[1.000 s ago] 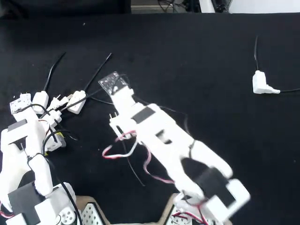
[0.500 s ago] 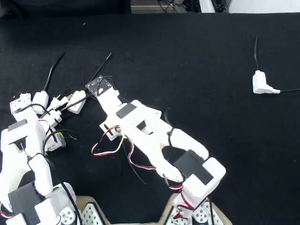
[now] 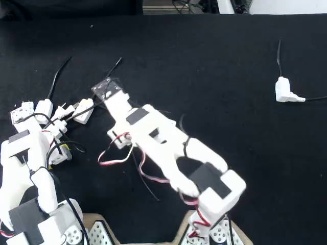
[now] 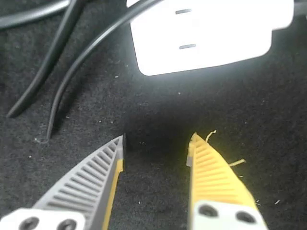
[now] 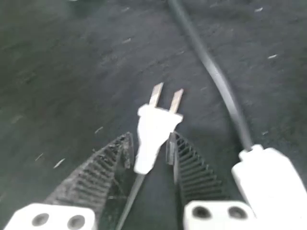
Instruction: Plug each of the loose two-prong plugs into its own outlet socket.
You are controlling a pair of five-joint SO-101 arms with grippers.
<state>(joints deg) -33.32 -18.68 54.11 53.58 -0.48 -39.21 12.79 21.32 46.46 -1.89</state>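
White plug (image 5: 156, 122) sits inside your right claw (image 5: 148, 138), narrowly open after swinging left; grasp looks next; left claw (image 4: 156, 140) gapes wide.

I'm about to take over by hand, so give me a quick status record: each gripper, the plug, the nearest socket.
left gripper: open, empty, just short of a white socket
right gripper: open, jaws astride a white plug
plug: lying on the black table, prongs pointing away from the right gripper
plugged in: not yet, prongs bare
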